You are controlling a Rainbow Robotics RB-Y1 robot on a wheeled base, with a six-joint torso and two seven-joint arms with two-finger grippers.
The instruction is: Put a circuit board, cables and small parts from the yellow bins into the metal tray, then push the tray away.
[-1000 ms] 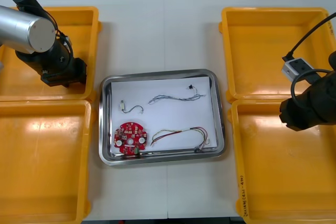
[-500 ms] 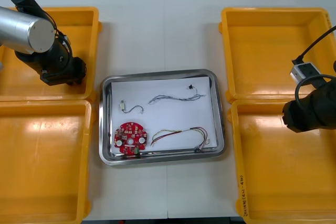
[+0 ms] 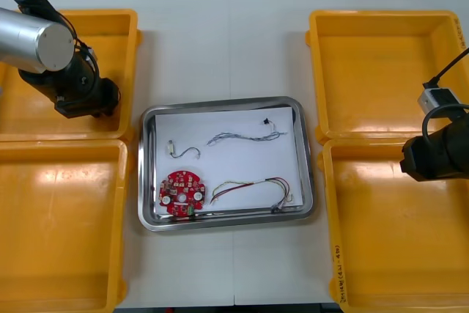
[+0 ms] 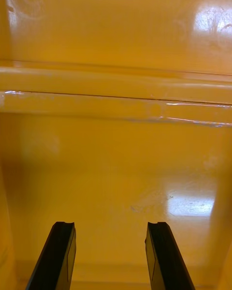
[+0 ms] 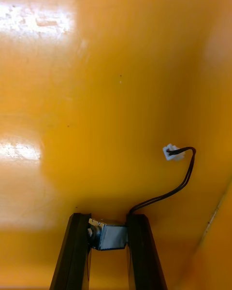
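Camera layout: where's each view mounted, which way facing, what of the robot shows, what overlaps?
Front: above the arms, steeply down on table, metal tray and yellow bins; left arm over the far left bin, right over the near right bin.
Left wrist: on the left arm, facing bin floor; left pincer shut on a small metal part with black cable.
Right wrist: on the right arm, facing bin floor and rims; right pincer open.
Shared: front and left wrist both see the far left bin.
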